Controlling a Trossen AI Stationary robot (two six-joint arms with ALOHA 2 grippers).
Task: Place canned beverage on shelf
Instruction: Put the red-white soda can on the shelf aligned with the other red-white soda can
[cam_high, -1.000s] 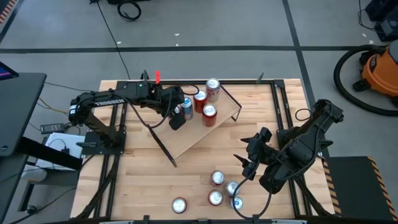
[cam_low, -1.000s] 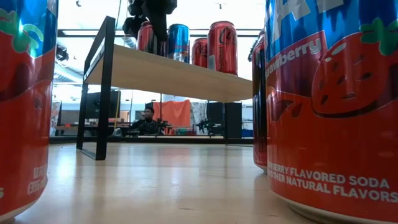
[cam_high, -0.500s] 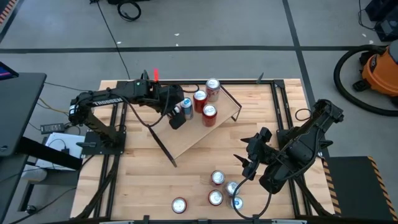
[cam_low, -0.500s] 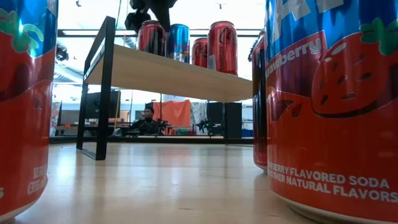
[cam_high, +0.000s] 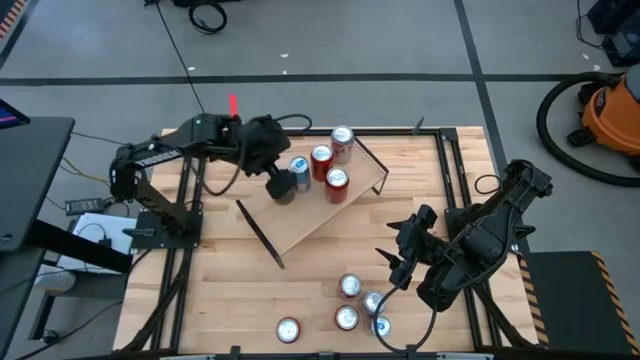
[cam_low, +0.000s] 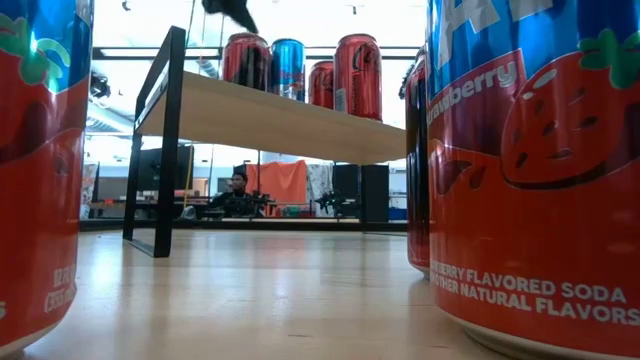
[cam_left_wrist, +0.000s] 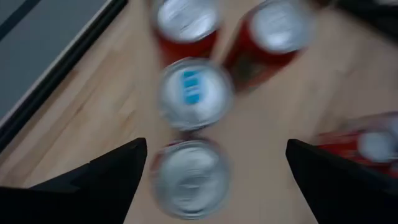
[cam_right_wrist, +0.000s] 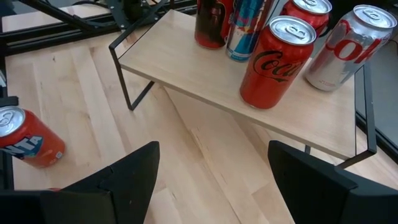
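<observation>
The shelf (cam_high: 310, 222), a light-wood board on black wire legs, stands slantwise at the table's far middle. Several cans stand upright on it, among them a dark red can (cam_left_wrist: 189, 179), a blue one (cam_high: 299, 167) and a Coca-Cola can (cam_right_wrist: 283, 62). My left gripper (cam_left_wrist: 216, 149) hangs open above the dark red can at the shelf's left end, clear of it. In the low view only its tip (cam_low: 232, 8) shows, above the can tops. My right gripper (cam_right_wrist: 214, 149) waits open over the table's right side, nothing between its fingers.
Several loose cans (cam_high: 350, 303) stand near the table's front edge, and another (cam_high: 288, 329) stands apart to their left. Two of them fill the low view's sides (cam_low: 530, 160). Bare tabletop (cam_high: 230, 290) lies left of them. Black frame rails (cam_high: 450, 180) run along the table's sides.
My left gripper has risen from the dark red can on the shelf. The can stays upright where it stood. The right arm has kept still.
</observation>
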